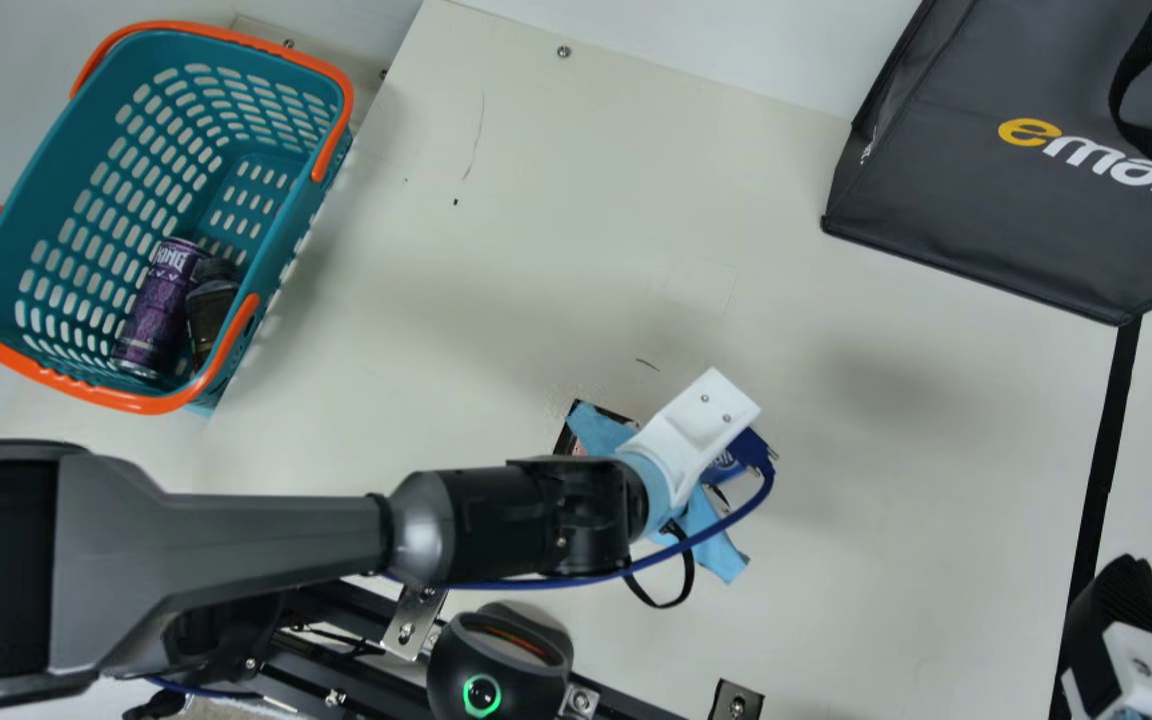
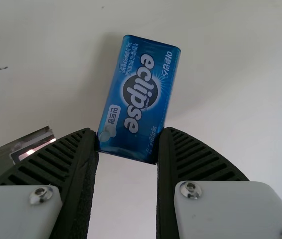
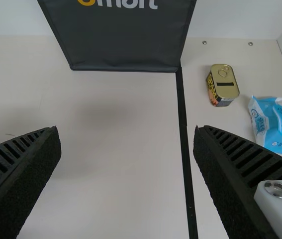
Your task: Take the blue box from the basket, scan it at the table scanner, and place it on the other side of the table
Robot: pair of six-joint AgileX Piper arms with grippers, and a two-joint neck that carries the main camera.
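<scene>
Tabletop (image 1: 536,200): cream, with a black stripe (image 1: 1108,450) toward the right.
Blue box (image 2: 140,94): over the tabletop, one end pinched in the left claw.
Left claw (image 1: 698,430): gripping the blue box.
Scanner (image 1: 486,670): black and round, with a green ring, at the near edge.
Right claw (image 1: 1126,600): wide open.
Basket (image 1: 141,403): at left, with a purple can (image 1: 161,300) beside a dark bottle (image 1: 211,320).
Bag (image 1: 996,200): dark gray, far right.
Past the stripe: food tin (image 3: 223,84) near a blue-and-white soft pack (image 3: 272,124).
</scene>
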